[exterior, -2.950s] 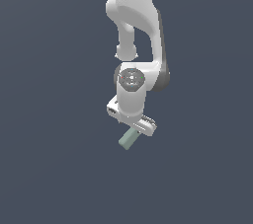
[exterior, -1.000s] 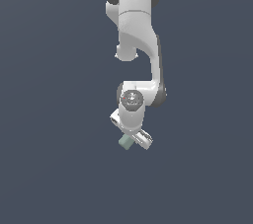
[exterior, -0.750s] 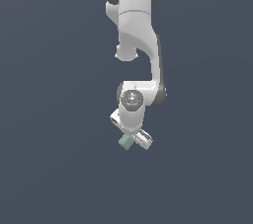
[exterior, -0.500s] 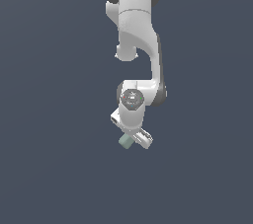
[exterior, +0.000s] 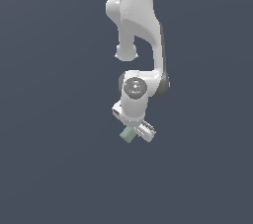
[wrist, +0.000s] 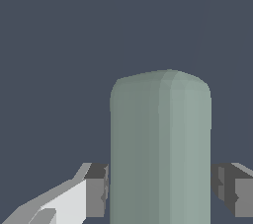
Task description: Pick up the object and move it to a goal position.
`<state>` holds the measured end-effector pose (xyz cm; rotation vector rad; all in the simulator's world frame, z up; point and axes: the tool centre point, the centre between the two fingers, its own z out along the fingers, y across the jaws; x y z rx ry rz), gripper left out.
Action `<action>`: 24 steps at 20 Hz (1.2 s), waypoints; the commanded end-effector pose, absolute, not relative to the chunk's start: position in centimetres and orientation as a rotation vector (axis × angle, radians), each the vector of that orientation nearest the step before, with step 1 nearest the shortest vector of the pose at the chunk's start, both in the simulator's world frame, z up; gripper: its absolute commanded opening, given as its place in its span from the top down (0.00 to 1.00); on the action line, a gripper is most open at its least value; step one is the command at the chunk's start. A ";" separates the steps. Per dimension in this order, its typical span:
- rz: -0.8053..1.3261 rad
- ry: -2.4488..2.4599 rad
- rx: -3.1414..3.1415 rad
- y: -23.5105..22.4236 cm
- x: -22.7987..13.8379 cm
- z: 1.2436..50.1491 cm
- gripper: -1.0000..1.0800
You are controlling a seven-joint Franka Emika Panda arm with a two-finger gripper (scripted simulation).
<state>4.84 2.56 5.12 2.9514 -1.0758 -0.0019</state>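
Note:
The object (exterior: 128,135), a small pale grey-green oblong block with rounded edges, pokes out below the white gripper (exterior: 131,129) in the exterior view. In the wrist view the block (wrist: 160,134) fills the gap between the two grey finger pads (wrist: 97,191), and both pads touch its sides. The gripper (wrist: 163,191) is shut on the block. The white arm (exterior: 141,25) hangs down from the top of the exterior view. The part of the block between the fingers is hidden in the exterior view.
Only a plain dark blue-grey background (exterior: 49,119) surrounds the arm and the block. No goal marker, container or obstacle shows in either view.
Three seconds ago the gripper sat above the block lying to one side. Since then it came down over the block, and in the last half second arm and block have risen slightly.

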 end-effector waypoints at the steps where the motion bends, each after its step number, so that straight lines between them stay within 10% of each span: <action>1: -0.001 -1.076 2.952 2.9 4.1 6.5 1.00; 24: 0.000 -1.076 2.952 7.6 -6.6 24.8 1.00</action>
